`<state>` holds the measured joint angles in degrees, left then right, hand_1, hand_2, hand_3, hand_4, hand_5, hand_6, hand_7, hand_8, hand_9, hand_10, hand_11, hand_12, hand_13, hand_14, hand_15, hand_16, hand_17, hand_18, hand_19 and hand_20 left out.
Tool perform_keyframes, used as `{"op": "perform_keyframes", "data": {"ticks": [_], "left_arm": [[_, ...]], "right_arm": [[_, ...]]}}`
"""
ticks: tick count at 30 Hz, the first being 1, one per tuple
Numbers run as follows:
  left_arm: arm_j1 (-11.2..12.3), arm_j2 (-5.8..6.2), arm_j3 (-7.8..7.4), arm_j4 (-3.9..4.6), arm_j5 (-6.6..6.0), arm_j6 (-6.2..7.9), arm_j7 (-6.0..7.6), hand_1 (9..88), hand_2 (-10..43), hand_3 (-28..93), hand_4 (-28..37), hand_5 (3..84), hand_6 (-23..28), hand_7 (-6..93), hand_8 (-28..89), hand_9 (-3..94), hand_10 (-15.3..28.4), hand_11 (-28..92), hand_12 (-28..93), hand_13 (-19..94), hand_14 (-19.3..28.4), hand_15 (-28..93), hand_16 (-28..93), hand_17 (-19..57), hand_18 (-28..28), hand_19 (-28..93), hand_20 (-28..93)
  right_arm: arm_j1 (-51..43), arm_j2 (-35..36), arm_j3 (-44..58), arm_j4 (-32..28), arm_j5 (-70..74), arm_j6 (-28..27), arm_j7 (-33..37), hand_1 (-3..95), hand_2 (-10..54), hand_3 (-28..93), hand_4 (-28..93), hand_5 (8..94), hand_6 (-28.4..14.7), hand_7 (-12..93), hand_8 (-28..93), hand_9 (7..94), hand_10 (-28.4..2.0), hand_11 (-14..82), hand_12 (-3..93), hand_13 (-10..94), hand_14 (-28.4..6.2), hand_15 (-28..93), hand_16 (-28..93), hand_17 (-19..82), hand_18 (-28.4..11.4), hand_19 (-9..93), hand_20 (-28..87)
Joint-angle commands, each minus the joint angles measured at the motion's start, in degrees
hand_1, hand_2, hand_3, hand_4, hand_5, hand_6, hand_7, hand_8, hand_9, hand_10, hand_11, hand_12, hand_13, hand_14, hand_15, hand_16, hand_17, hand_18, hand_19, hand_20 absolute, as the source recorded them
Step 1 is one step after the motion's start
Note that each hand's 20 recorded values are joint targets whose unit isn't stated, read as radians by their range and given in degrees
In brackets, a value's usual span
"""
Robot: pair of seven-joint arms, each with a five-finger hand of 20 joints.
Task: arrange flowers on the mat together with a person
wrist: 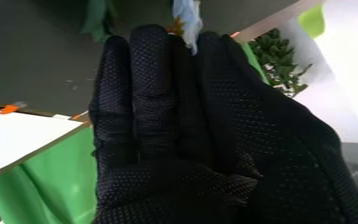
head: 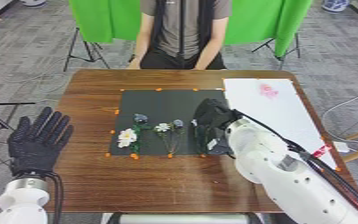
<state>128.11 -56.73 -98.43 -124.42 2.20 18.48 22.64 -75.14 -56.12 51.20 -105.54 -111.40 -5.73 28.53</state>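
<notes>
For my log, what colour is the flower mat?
The mat is dark grey, clearest in the head view.

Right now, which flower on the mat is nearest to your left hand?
The big white flower, at the lower left of the mat; the smaller white one lies farther from my left hand.

- Arms (head: pixel 278 177), two: white, rounded casings, black cables (head: pixel 302 154) alongside
- Gloves (wrist: pixel 158 192), two: black (the right one finely dotted)
- Person's top (head: pixel 172 35): grey, under dark vest (head: pixel 218 30)
</notes>
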Motion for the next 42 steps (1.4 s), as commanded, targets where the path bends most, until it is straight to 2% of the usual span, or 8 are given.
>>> {"op": "perform_keyframes", "data": {"ticks": [1, 5, 14, 19, 23, 28, 36, 42], "left_arm": [[1.1, -0.32, 0.21, 0.45, -0.38, 1.61, 0.02, 28.5, 11.6, 72, -28.3, 43.7, 7.1, 18.9, -12, 39.6, 14.6, 21, 8, 29, 14.4, 32, -8, -4.4, 12.8, 34, 11], [0.9, -0.38, 0.37, 0.59, -0.17, 1.49, -0.34, 28.6, 11.9, 72, -28.3, 43.8, 7.1, 19.1, -12, 39.6, 14.7, 21, 9, 29, 14.9, 34, -8, -4.7, 13.0, 34, 12], [1.2, -0.33, 0.19, 0.39, -0.2, 1.63, -0.03, 28.7, 12.3, 72, -28.3, 43.8, 7.1, 19.3, -12, 39.6, 14.8, 21, 9, 28, 15.0, 35, -9, -4.8, 13.3, 35, 12], [1.2, -0.57, 0.17, 0.4, 0.31, 0.94, -0.09, 28.7, 12.3, 72, -28.3, 43.8, 7.1, 19.3, -12, 39.6, 14.8, 21, 9, 28, 15.0, 35, -9, -4.8, 13.3, 35, 12], [1.0, -0.69, -0.17, 0.3, 0.88, 0.53, -0.04, 28.6, 12.3, 72, -28.3, 43.9, 7.2, 19.3, -12, 39.6, 14.9, 21, 9, 28, 15.1, 35, -9, -4.8, 13.3, 35, 12], [0.8, -0.75, -0.98, 0.46, 0.99, 0.41, 0.64, 28.6, 12.3, 73, -28.3, 43.8, 7.1, 19.2, -12, 39.6, 14.9, 21, 9, 28, 14.8, 34, -9, -4.8, 13.3, 35, 12], [1.7, -0.96, -2.55, 0.01, 0.64, 0.43, 2.21, 28.6, 12.2, 73, -28.3, 43.8, 7.0, 19.0, -12, 39.7, 14.8, 21, 8, 29, 14.3, 34, -9, -4.7, 13.3, 34, 12], [1.7, -0.83, -4.36, -0.06, 0.51, 0.01, 3.31, 28.6, 12.2, 72, -28.3, 43.8, 6.8, 18.9, -12, 40.4, 14.4, 21, 8, 29, 13.6, 33, -9, -4.7, 13.4, 34, 12]], "right_arm": [[-0.3, 0.5, 0.7, 0.0, -1.8, 0.0, 2.1, 53.4, -1.6, 71, -28, 58.0, -0.2, 21, -8, 56.7, -14.2, 19.4, 20.4, 49, -9.1, 50, 39, 27, -17.3, 63, 35], [-0.2, 0.7, 0.8, -0.5, -2.2, 0.0, 3.1, 47.4, -5.7, 75, -28, 58.8, 2.3, 22, -11, 57.0, -15.4, 25.4, 23.0, 46, -13.3, 59, 28, 24, -18.4, 67, 33], [-1.1, 1.1, 2.1, -2.3, -4.3, 0.7, 4.9, 43.9, -8.1, 77, -27, 60.8, 2.5, 21, -13, 54.7, -16.4, 41.5, 31.0, 43, -16.2, 66, 32, 23, -19.1, 68, 33], [-3.8, 1.9, 6.9, -5.8, -1.7, 0.1, 5.1, 42.0, -8.7, 75, -25, 61.4, 1.9, 20, -14, 53.4, -17.0, 48.2, 35.0, 42, -17.4, 68, 34, 23, -19.8, 69, 33], [-7.5, 3.9, 11.9, -9.2, 0.3, 4.8, 3.8, 39.9, -7.8, 74, -24, 58.8, 0.6, 18, -13, 55.1, -17.7, 32.5, 26.6, 42, -17.0, 62, 30, 22, -20.1, 68, 31], [-13.9, 5.8, 21.3, -13.3, 10.5, 10.4, 2.6, 37.1, -4.9, 73, -24, 59.1, -0.1, 17, -13, 56.9, -17.6, 30.1, 25.7, 44, -16.9, 62, 28, 23, -20.1, 68, 30], [-24.7, 2.7, 37.8, -13.2, 50.9, 15.8, -14.4, 33.2, 1.6, 71, -23, 54.1, -2.2, 15, -11, 54.2, -18.3, 19.3, 21.2, 42, -17.0, 58, 25, 22, -19.2, 68, 29], [-27.5, 3.0, 40.5, -12.2, 60.2, 15.6, -21.4, 28.1, 7.1, 69, -23, 52.0, -2.1, 15, -11, 51.5, -18.2, 12.9, 18.2, 41, -16.0, 46, 19, 19, -18.1, 59, 24]]}}
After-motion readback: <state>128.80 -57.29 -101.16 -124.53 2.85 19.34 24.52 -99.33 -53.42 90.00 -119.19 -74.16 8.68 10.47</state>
